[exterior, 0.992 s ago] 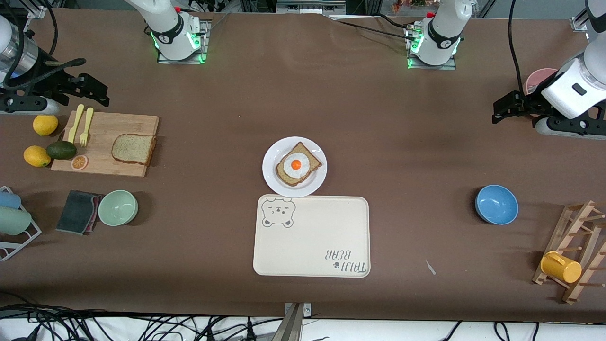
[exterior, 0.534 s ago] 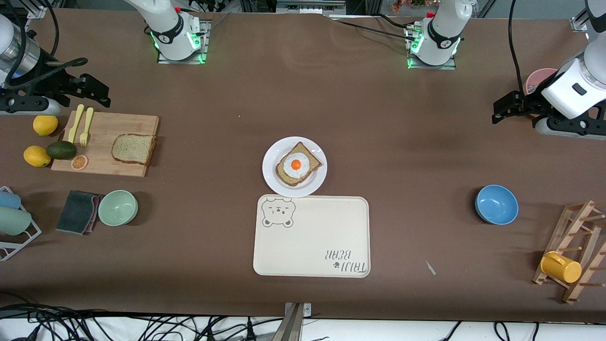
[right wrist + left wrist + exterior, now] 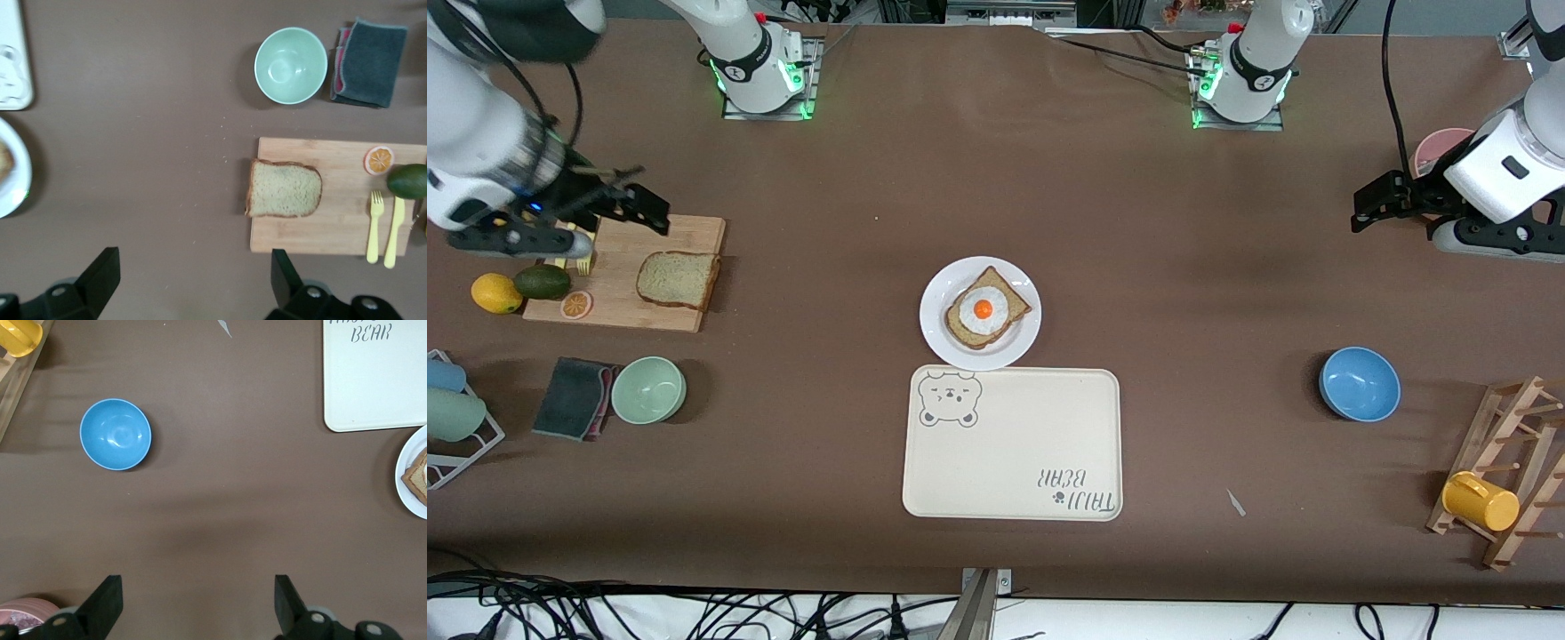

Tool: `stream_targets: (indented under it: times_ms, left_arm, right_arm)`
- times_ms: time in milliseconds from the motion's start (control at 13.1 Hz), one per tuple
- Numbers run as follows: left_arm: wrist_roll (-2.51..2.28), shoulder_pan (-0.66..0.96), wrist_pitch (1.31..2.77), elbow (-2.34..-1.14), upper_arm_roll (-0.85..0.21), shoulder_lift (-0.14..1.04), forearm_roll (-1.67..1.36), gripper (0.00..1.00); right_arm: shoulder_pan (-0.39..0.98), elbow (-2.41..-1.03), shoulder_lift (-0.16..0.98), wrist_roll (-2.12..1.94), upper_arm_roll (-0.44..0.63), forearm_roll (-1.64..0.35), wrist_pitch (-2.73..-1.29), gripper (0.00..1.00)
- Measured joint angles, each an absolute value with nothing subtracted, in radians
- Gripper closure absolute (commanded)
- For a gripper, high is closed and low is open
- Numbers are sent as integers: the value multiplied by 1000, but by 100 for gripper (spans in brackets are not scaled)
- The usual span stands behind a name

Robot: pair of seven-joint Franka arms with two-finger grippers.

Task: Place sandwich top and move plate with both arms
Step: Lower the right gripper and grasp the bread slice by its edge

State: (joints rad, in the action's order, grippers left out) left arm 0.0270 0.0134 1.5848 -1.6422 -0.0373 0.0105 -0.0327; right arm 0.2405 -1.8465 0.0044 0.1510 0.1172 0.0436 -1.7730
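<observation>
Right now the sandwich top (image 3: 678,279) lies flat on the wooden cutting board (image 3: 685,231), at the right arm's end of the table. The right gripper (image 3: 636,204) hangs in the air over the edge of that board, with its fingers (image 3: 100,273) spread wide and nothing between them. An avocado (image 3: 543,282), an orange slice (image 3: 575,305) and a yellow fork (image 3: 375,225) are on the board too. The plate (image 3: 938,333) sits in the middle of the table with the egg bread (image 3: 986,308) on it, touching the bear tray (image 3: 1011,443), which is nearer the front camera. The left gripper (image 3: 1376,203) waits in the air at the left arm's end, wide open and holding nothing. A blue bowl (image 3: 1359,383) sits on the table at that end too.
</observation>
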Motion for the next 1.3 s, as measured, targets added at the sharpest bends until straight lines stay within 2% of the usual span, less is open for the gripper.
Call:
stream_targets:
  times_ms: [382,763,916,1145,1297]
  left_arm:
    - [27,13,1585,-1642,-37,10,-33,0]
    - [27,13,1585,-1641,-37,11,-33,0]
    - [27,13,1585,-1641,-37,11,-33,0]
    - [27,13,1585,-1641,-37,11,-33,0]
    - [27,13,1585,-1641,-37,11,-33,0]
  right_arm:
    - [249,-2067,71,173,81,251,-2002,0]
    - [257,-2138,179,455,-15,545,-2019,0]
    - [256,-2158,249,544,-17,655,-2041,0]
    - [253,-2162,337,700,-14,721,-2045,1]
    - [252,-2164,396,779,-13,777,-2047,8]
